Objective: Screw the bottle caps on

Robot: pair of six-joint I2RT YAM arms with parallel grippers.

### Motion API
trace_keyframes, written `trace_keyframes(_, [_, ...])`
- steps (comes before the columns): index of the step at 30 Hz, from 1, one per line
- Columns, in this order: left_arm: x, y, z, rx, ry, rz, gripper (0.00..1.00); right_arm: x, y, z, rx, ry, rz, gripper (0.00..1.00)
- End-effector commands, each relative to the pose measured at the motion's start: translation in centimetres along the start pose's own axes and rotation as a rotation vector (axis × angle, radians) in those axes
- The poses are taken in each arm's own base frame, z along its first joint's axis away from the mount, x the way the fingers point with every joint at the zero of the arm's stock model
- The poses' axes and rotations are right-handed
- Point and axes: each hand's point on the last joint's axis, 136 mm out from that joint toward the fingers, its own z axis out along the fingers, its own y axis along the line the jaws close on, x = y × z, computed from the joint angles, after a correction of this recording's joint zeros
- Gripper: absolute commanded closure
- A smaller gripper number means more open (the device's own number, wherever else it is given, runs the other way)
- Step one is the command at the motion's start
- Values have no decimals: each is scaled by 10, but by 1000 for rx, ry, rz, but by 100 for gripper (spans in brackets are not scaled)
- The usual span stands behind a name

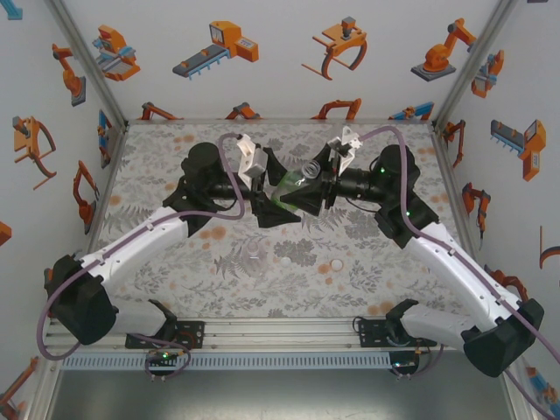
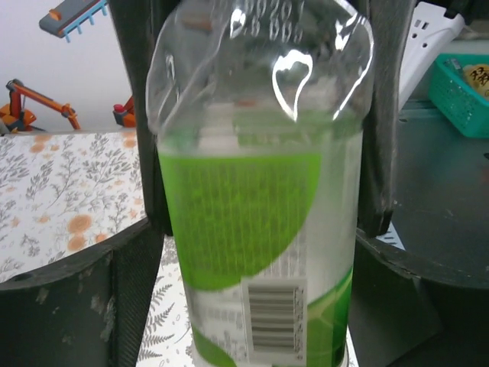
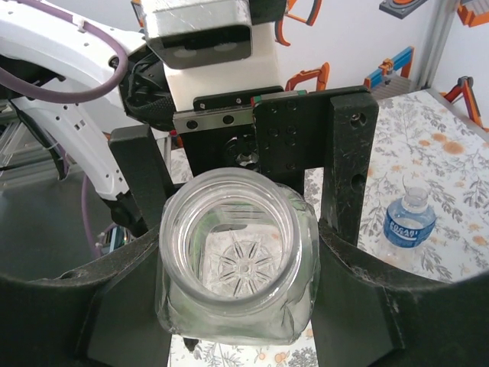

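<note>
Obs., both arms meet above mid-table.

- Green-labelled bottle (image 1: 284, 192): held off the table (image 1: 306, 297), tilted between the 2 grippers. Left wrist view: green label and barcode face the camera. Right wrist view: the near end shows a round clear rim with a star pattern inside. No cap visible on it.
- Right gripper (image 1: 309, 185): closed on the green-labelled bottle, 1 finger pressed to each side of it in its own wrist view.
- Left gripper (image 1: 272, 188): fingers flank the same bottle closely. Left wrist view shows a thin sliver of table between 1 finger and the bottle wall. Cannot tell whether it is clamping.
- 2nd bottle (image 1: 255, 256): clear from above, upright on the table, nearer the arm bases than the grippers.
- White cap (image 1: 286, 260): loose on the table just right of the 2nd bottle.
- Blue-labelled bottle (image 3: 409, 222): upright on the table in the right wrist view. Cannot tell whether it is the 2nd bottle.
</note>
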Motion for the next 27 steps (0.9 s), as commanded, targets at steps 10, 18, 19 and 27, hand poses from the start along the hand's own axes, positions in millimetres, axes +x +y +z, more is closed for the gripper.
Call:
trace_keyframes(10, [-6,-4,9,46,-9,-3,57,-13,5,-5,8,-47,-36,42])
trace_keyframes(18, [-15,-5,6,13,-88,53,68,-42,5,-17,93,-162,-85,25])
trace_keyframes(19, [-15,-5,5,13,-92,53,68,-45,6,-18,89,-178,-80,25])
trace_keyframes(27, [-24,-6,5,19,-131,64,62,-54,8,-17,49,-243,-39,47])
